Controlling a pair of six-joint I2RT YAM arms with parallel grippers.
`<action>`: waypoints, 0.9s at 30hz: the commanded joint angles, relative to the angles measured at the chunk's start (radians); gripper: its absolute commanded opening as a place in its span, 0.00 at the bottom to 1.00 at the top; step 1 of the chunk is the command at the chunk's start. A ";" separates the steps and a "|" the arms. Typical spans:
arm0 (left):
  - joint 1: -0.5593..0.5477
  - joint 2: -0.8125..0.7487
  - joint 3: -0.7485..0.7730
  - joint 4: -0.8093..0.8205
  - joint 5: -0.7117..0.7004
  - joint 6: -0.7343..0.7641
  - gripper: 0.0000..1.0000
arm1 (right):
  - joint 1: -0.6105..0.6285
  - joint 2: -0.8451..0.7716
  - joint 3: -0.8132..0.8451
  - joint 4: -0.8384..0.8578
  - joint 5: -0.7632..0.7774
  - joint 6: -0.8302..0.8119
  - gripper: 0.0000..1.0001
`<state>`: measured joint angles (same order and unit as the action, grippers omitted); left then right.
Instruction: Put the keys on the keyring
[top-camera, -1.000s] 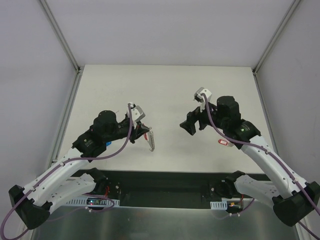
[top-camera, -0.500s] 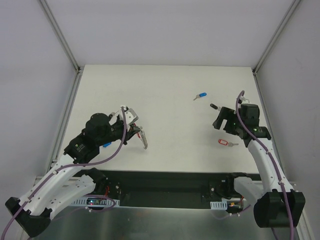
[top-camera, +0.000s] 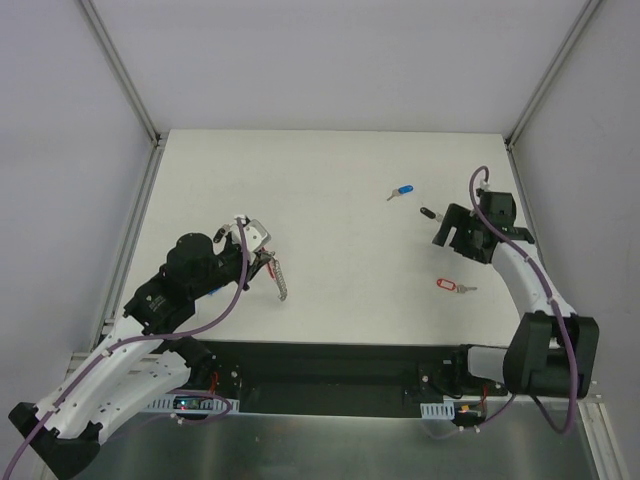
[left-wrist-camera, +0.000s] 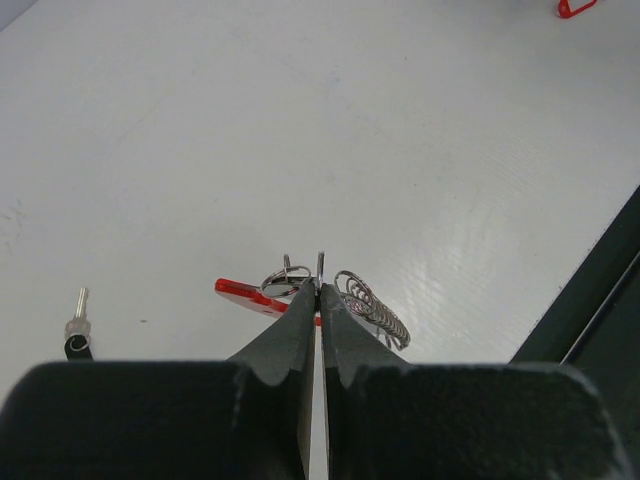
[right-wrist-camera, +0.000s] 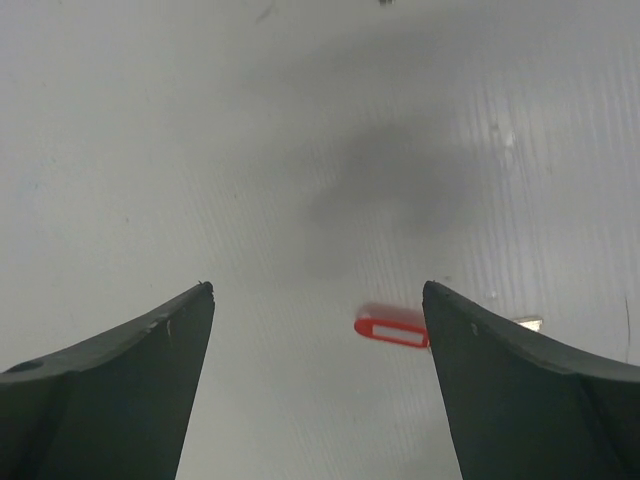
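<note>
Left jaws clamp the keyring, likely steadying it for threading; right jaws stand apart above the red-tagged key on the worktop, seemingly to fetch it.

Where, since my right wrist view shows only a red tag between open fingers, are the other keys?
Observer: A blue key lies toward the far right of the table.
Operator: Any more?
Observer: A black key lies a little nearer than the blue one, just to its right.
Operator: And the keyring?
Observer: The left fingers are shut on the keyring, over the table's left side.
</note>
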<state>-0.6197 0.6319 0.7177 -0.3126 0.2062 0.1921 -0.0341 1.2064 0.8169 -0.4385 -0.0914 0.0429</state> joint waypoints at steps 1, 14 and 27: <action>0.012 -0.014 -0.003 0.029 -0.047 0.020 0.00 | -0.038 0.162 0.177 0.116 -0.066 -0.069 0.85; 0.012 0.014 -0.008 0.030 -0.071 0.033 0.00 | -0.099 0.452 0.320 0.096 -0.137 0.014 0.75; 0.014 -0.015 -0.012 0.029 -0.064 0.029 0.00 | -0.098 0.171 0.036 -0.025 0.048 0.064 0.75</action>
<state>-0.6132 0.6456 0.7044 -0.3134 0.1516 0.2153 -0.1295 1.4578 0.8951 -0.4267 -0.1047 0.0708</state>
